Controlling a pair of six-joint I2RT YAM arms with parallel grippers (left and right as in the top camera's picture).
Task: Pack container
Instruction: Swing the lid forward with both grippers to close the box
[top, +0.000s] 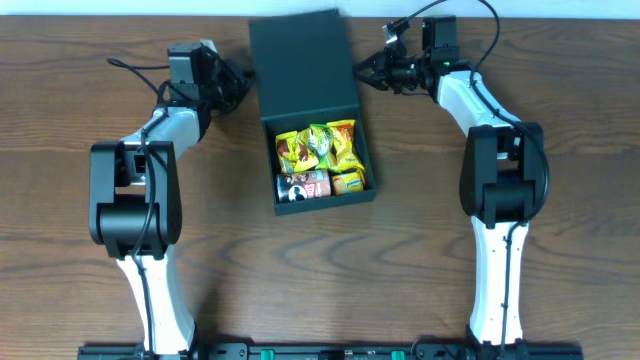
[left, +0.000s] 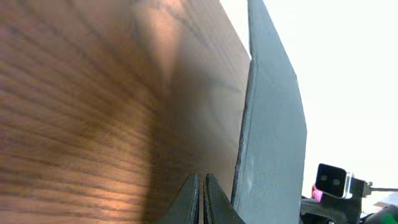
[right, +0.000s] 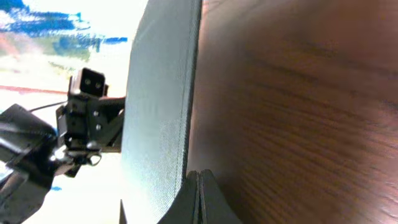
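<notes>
Teal container (top: 300, 65) stands open, left end effector (left: 203, 186) and right end effector (right: 199, 183) both closed.

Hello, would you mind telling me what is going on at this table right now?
Two robot arms are packing a dark teal container. It stands open, lid folded back, with colourful snack packets inside. The left gripper and the right gripper are shut, empty, one at each side edge of the lid. They seem set to open it further; whether they touch it I cannot tell.
</notes>
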